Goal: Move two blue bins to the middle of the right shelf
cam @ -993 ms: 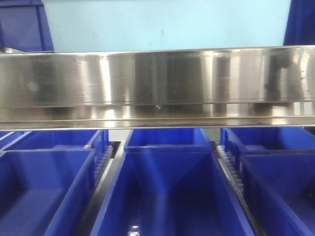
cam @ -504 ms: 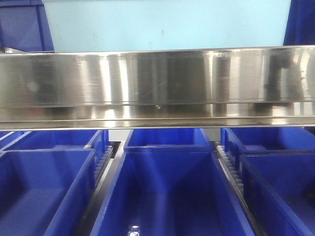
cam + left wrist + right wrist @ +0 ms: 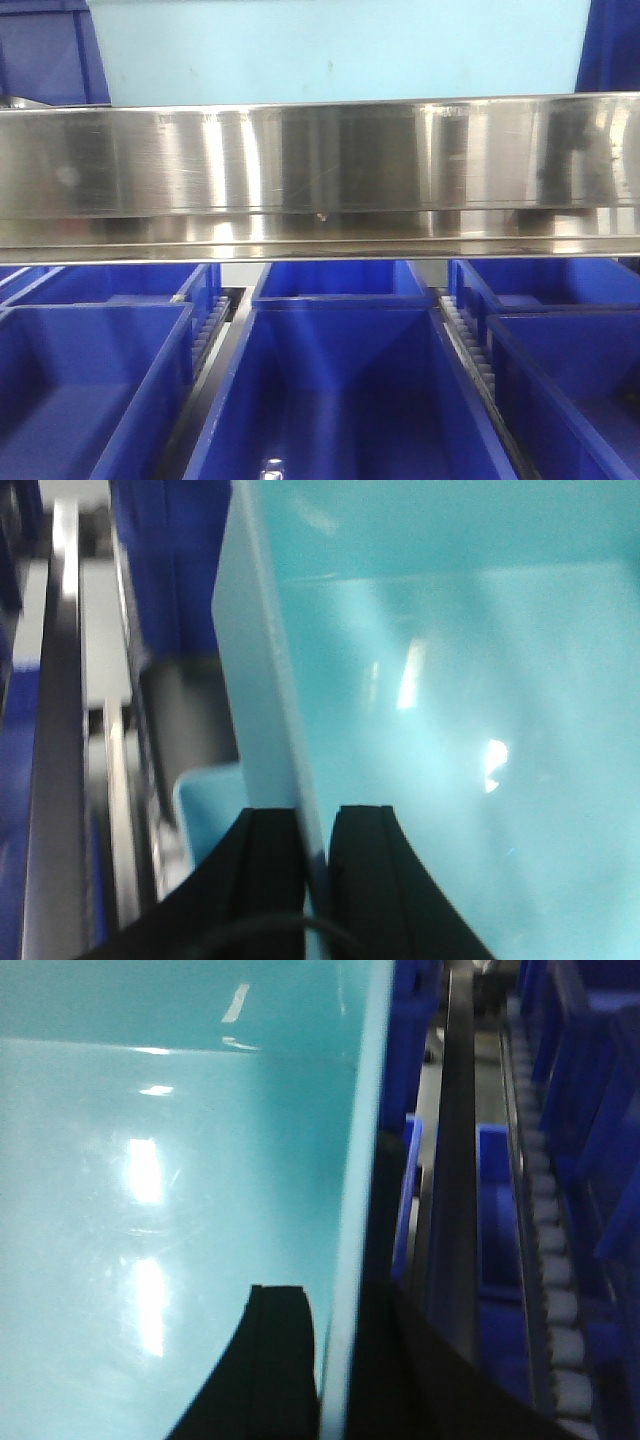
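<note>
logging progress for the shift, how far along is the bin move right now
Done: no bin visibly released yet. In hand: left end effector and right end effector each grip a wall of the pale blue bin, which shows above the steel shelf rail. Still to do: set down, release; target shelf and second bin can't be confirmed.

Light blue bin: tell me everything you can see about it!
The light blue bin is pale cyan plastic, smooth, plain and shiny. In the front view its wall rises above the steel shelf rail, with dark blue bins either side. The left gripper pinches one wall, a black finger on each face; the right gripper pinches another wall likewise.
</note>
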`<state>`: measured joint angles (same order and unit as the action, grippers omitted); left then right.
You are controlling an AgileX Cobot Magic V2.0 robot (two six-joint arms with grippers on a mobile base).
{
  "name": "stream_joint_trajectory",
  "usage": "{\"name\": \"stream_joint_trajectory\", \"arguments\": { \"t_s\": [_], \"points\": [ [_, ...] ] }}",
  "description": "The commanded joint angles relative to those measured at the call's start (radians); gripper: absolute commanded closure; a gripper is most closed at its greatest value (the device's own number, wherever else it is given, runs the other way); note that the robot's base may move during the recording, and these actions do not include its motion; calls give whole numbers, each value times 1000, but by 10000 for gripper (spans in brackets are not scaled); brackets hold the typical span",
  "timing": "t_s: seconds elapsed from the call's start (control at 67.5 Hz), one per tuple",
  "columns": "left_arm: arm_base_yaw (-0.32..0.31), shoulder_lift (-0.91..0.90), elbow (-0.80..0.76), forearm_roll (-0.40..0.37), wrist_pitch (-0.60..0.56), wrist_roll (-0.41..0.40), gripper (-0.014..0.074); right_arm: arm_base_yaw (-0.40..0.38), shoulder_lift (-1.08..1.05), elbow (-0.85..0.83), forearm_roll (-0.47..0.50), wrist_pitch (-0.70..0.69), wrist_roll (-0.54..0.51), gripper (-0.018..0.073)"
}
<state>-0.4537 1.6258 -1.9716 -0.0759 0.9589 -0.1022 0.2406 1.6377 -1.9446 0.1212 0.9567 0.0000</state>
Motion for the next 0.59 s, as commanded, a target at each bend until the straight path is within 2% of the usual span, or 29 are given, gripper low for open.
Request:
{"name": "stream_joint_trajectory", "arguments": {
  "t_s": [0.0,0.193,0.385,0.578],
  "points": [
    [-1,22,-12,-16,23,12,707,1,15,-7,45,-14,-17,712],
    [-1,48,-12,31,86,12,707,2,32,-7,84,20,-17,712],
    [1,46,-25,76,93,12,707,2,32,-7,128,19,-17,712],
    [1,46,-97,69,122,12,707,2,32,-7,165,34,-17,712]
  ]
}}
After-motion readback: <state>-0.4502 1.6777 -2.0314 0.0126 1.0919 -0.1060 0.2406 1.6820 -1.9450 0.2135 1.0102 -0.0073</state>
